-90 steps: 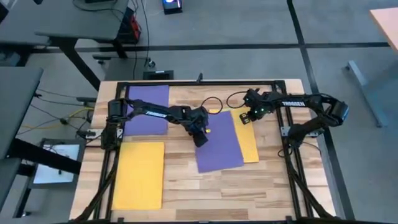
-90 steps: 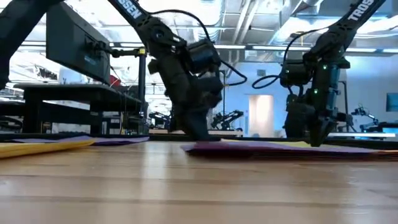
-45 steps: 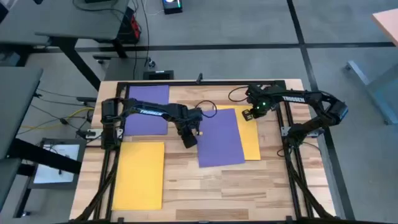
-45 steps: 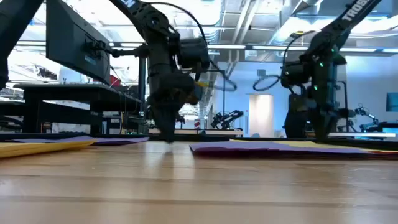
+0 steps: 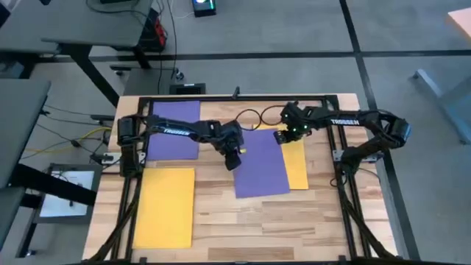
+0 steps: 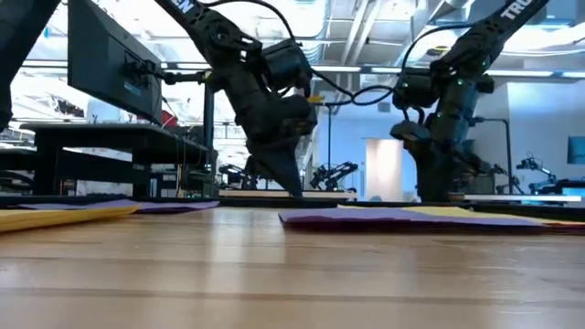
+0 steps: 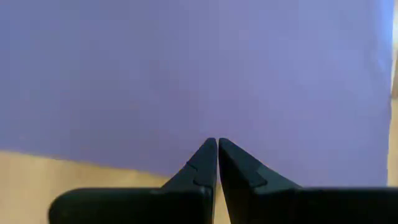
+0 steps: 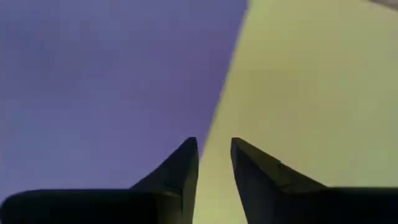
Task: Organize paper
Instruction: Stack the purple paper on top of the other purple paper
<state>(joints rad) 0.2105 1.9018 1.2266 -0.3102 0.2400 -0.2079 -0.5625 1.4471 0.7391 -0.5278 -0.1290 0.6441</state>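
Observation:
A purple sheet (image 5: 262, 162) lies flat mid-table, overlapping a yellow sheet (image 5: 296, 163) on its right. Another purple sheet (image 5: 175, 129) lies at the far left and another yellow sheet (image 5: 164, 207) at the near left. My left gripper (image 5: 235, 159) is shut and points down over the middle purple sheet (image 7: 205, 68), just inside its left edge. My right gripper (image 5: 282, 137) is slightly open. Its fingertips stand over the line where the purple sheet (image 8: 106, 81) meets the yellow one (image 8: 311, 81), near their far ends. My left gripper's shut fingertips (image 7: 210, 149) point down at the purple sheet close to its left edge; I cannot tell whether they touch it. My right gripper's fingers (image 8: 186, 155) stand low over the purple and yellow sheets; I cannot tell whether they touch either.
Bare wood lies between the left sheets and the middle sheets, and along the near edge (image 5: 243, 235). A black frame (image 5: 235, 99) runs along the table's far edge and sides. Black cable loops (image 5: 254, 118) hang from my arms above the table.
My left gripper went from the middle purple sheet toward the table's left edge, off the sheet, then came back to the sheet's left edge. The sheet turned slightly and now lies squarer to the table. My right gripper moved a little toward the left.

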